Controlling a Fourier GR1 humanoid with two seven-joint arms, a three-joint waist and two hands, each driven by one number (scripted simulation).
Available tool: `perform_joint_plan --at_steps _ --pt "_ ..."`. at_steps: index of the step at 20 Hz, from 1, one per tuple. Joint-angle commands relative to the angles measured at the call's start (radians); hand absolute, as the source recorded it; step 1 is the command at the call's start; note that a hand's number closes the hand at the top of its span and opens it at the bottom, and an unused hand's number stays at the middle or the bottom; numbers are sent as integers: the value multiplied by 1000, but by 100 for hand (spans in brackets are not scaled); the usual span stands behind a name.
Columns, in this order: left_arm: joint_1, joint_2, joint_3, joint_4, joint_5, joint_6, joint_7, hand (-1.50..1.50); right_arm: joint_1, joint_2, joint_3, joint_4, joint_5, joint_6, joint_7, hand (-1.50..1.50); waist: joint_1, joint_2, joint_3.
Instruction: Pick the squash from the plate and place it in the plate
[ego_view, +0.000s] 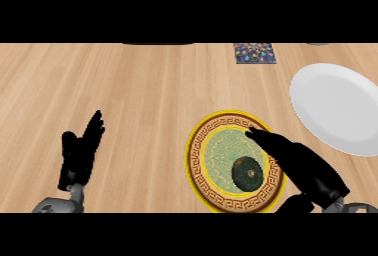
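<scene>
A dark green squash (247, 172) lies on a yellow-rimmed patterned plate (221, 135), in its lower right part. My right hand (303, 167) reaches over that plate's right side, fingers straight and pointing up-left, just right of the squash and not curled round it. A plain white plate (336, 107) sits at the right edge of the counter. My left hand (80, 150) rests open at the lower left, fingers up, far from both plates.
A small dark patterned square object (255, 52) lies at the counter's far edge, above the plates. Bare wooden counter (140, 90) spreads to the left and middle.
</scene>
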Motion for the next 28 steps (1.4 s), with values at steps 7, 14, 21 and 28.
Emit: perform_joint_plan --at_steps 7,14,21,28 --pt "17 -71 8 -13 -90 7 14 0 55 111 -4 45 126 60 -33 -150 -7 0 1" --pt "40 -99 25 -20 -110 -22 -8 0 -70 183 -73 148 133 171 -32 -150 -2 0 1" --pt "34 -97 95 16 -103 -93 -54 0 -59 265 -71 223 240 149 -85 -150 -3 0 1" --pt "39 -65 126 -94 -98 -133 61 0 -72 272 -45 343 352 86 -188 150 1 0 1"
